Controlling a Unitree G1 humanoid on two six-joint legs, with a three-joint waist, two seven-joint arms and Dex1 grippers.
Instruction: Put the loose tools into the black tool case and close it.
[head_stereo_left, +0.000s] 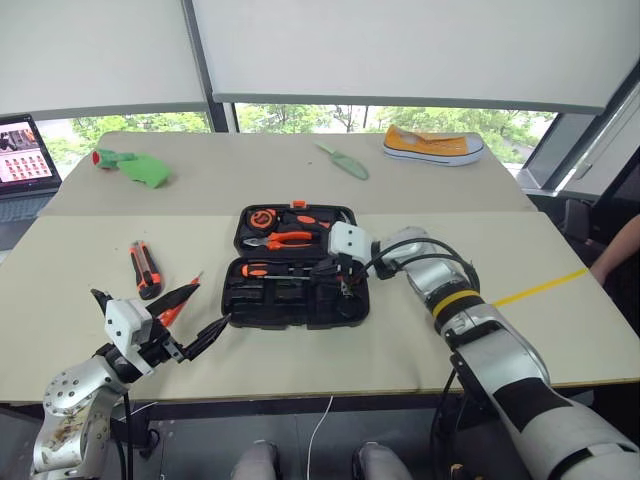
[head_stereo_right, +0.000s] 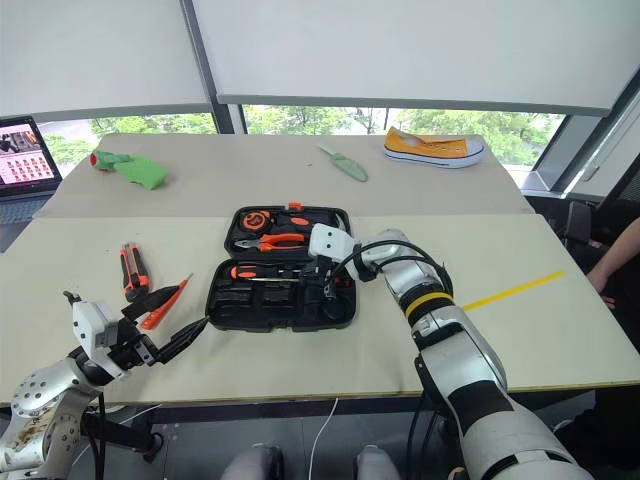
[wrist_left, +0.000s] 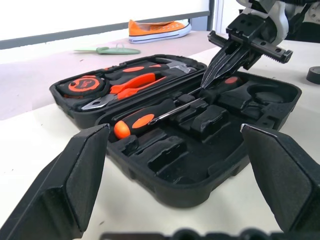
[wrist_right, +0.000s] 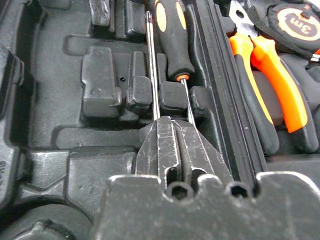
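The black tool case (head_stereo_left: 250, 305) lies open in the middle of the near table. Two orange-and-black screwdrivers (wrist_left: 142, 120) (wrist_left: 226, 82) lie head to tail in its slots. My right gripper (wrist_left: 205, 86) points down into the case, shut, its tips at their thin shafts (wrist_right: 151, 75); I see nothing between its fingers. My left gripper (head_stereo_left: 203, 313) hangs open at the case's near left corner, holding nothing. The utility knife (head_stereo_left: 145, 269) and the slim orange screwdriver (head_stereo_right: 165, 303) lie on the table left of the case. A small dark roll (wrist_left: 314, 75) sits on the table right of the case.
Pliers (head_stereo_left: 282, 240) and a tape measure (head_stereo_left: 262, 217) sit in the case's far half. On the far table lie a green trowel (head_stereo_left: 345, 161), a yellow shoe (head_stereo_left: 433, 146) and a green object (head_stereo_left: 135, 166). A laptop (head_stereo_left: 24, 155) stands far left. A person's arm (head_stereo_left: 617, 245) shows at right.
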